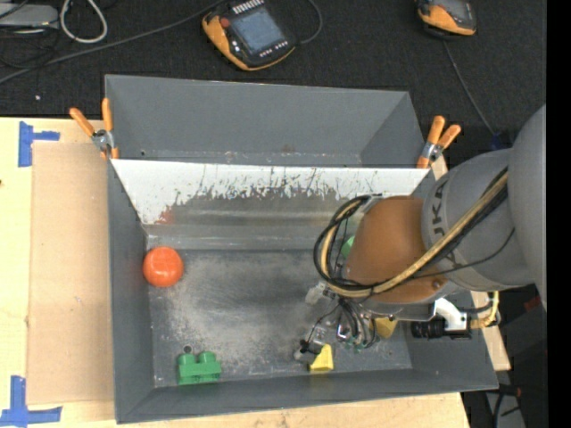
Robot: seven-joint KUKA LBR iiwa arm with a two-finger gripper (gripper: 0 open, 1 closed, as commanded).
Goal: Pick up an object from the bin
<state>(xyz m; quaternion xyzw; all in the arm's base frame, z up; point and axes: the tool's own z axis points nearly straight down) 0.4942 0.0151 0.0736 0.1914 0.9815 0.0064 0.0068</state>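
The gripper (314,344) hangs low at the near right of the bin (268,123), just above a yellow block (322,359), a position that suits a grasp from above. Jaw opening cannot be determined because cabling hides it. The yellow block is small and wedge-like and lies by the near wall. A ball (163,267) and a green block (198,366) lie well apart, at the left.

Orange balls (163,267): one is counted.
Green toy blocks (198,367): one is counted.
Small yellow pieces (322,359): two are counted.
Grey metal bins (268,123): one is counted.
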